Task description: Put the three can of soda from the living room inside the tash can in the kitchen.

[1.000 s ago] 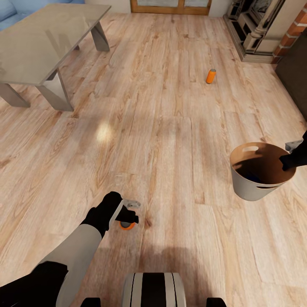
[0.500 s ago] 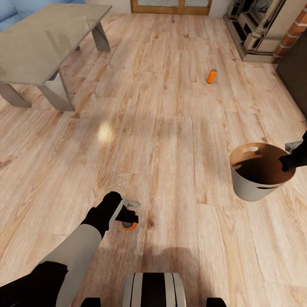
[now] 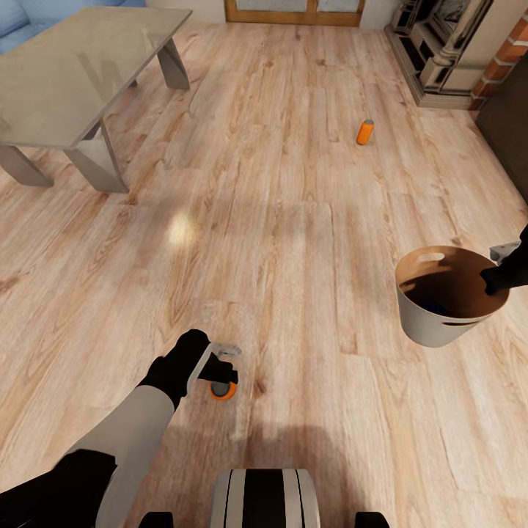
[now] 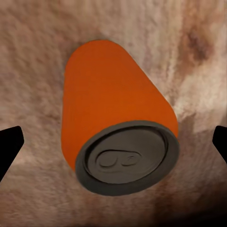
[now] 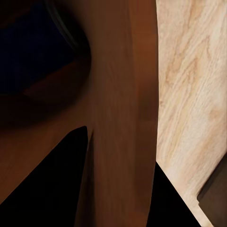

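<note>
On the wooden floor (image 3: 293,242) just ahead of my base, I see an orange soda can (image 3: 222,389) partly under my left tool (image 3: 224,364). From the head camera only an orange sliver and a dark end peek out below the tool. The left wrist camera gives me the whole can (image 4: 118,137): bright orange body, dark grey lid with its pull tab facing the lens, standing between the two dark fingertips (image 4: 9,146), which sit wide apart at the frame edges and clear of the can. A second orange can (image 3: 364,131) stands upright far off on the floor, toward the brick fireplace (image 3: 447,44). My right tool (image 3: 500,273) is clamped on the rim of the trash can (image 3: 440,323), a grey tapered bin with a brown inside and an oval handle slot. The right wrist camera shows the brown wall (image 5: 123,94) pinched between the fingers, and a dark blue shape (image 5: 28,47) low inside, which I also glimpse from the head view (image 3: 433,304). A glass-topped coffee table (image 3: 66,73) stands far left, with a blue sofa (image 3: 18,18) behind it.
</note>
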Controlling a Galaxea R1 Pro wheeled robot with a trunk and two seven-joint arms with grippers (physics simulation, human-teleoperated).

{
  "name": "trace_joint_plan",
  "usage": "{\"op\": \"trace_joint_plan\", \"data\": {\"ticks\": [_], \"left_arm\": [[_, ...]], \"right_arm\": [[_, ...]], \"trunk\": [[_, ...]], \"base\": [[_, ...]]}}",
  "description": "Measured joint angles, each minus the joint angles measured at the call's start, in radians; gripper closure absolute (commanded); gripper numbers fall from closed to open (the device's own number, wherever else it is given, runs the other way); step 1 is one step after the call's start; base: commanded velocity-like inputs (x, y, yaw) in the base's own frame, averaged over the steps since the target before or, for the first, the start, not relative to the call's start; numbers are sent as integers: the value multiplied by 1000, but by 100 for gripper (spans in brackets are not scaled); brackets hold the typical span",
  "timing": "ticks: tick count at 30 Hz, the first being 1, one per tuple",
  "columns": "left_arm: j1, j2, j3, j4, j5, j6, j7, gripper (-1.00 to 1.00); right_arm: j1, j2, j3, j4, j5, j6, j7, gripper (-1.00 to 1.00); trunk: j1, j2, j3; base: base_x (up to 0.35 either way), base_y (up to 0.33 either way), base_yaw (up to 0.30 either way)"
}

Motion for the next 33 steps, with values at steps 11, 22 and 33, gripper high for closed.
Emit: {"op": "trace_joint_plan", "data": {"ticks": [11,22,33], "left_arm": [[0,-3,0,0,0,-1,1,-100],[0,-4,0,-1,1,1,-1,-100],[0,-4,0,0,2,0,-6,100]], "right_arm": [[0,1,-1,0,-1,1,0,100],[0,2,-1,0,-1,1,0,100],[1,2,0,0,-1,1,0,100]], "trunk": [[3,-1,-23],[3,-1,-23],[3,-1,-23]], "base": [[1,0,0],[0,0,0],[1,0,0]]}}
